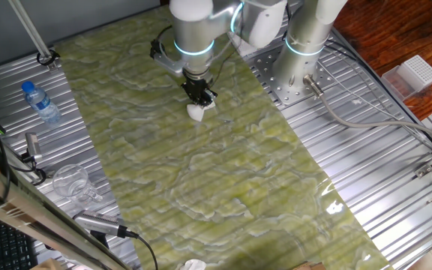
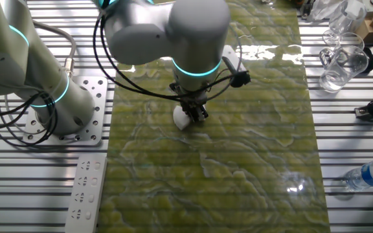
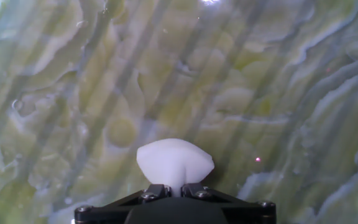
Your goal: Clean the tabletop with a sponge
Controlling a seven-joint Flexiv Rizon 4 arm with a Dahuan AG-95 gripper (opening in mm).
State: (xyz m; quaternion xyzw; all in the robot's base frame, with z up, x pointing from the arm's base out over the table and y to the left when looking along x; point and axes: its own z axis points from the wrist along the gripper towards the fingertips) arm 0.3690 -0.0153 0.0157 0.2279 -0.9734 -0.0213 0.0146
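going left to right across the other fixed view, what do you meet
power strip → sponge held in the gripper on the tabletop → glass pitcher → water bottle

Bright even light, white glare on the glossy tabletop point(image 2: 264, 162), hand view soft-focused

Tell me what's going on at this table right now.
A single robot arm is cleaning the tabletop, a glossy yellow-green sheet. Its gripper is shut on a white sponge, pinched so it bulges out past the fingers, and holds it down at the sheet near the robot's base. Whether the sponge actually touches the surface is hard to tell.
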